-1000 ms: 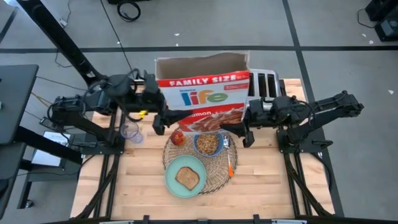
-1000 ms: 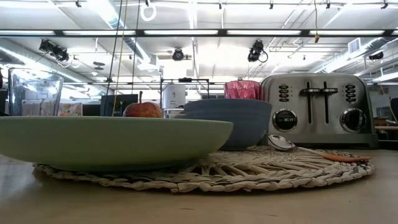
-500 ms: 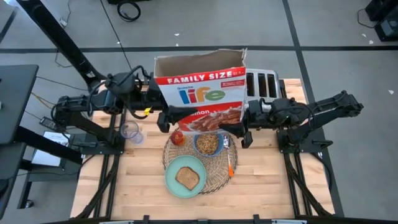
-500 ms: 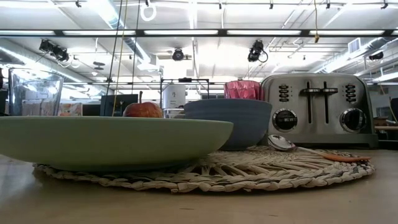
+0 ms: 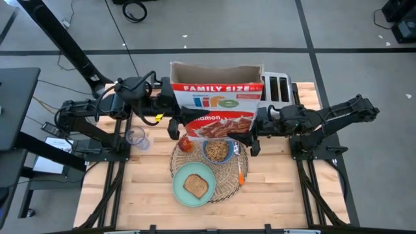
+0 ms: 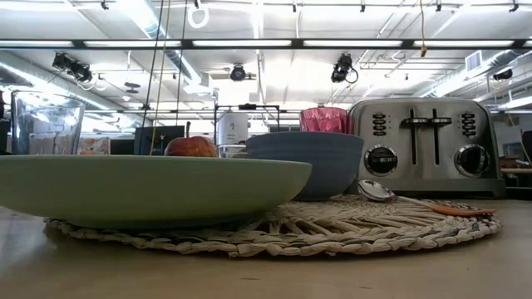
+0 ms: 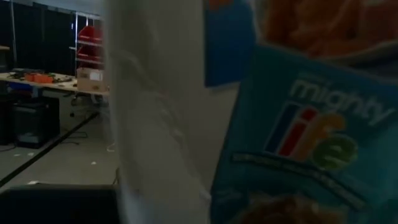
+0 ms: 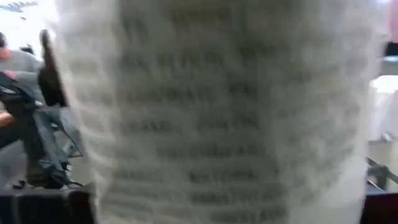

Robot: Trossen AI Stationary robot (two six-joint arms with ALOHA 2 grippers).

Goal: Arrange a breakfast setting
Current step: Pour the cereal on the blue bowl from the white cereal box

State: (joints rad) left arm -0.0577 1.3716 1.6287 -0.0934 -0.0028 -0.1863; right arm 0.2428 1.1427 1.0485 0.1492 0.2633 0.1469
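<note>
**Cardboard cereal box held upright over the bowl by both arms**

Cereal box (image 5: 218, 107) now sits more level than a second ago, open top up, shifted slightly right. Left gripper (image 5: 173, 126) clamps its left edge, right gripper (image 5: 252, 140) its right edge.

Blue bowl (image 5: 217, 151) below already holds cereal, so pouring looks finished; next is probably setting the box aside.

Placemat (image 5: 227, 185) also carries the plate (image 5: 179, 192) with toast (image 5: 197, 186), the apple (image 5: 186, 143) and the utensil (image 5: 240, 174).

Toaster (image 5: 278, 88) stands close behind the box. Bare table front and right.
</note>
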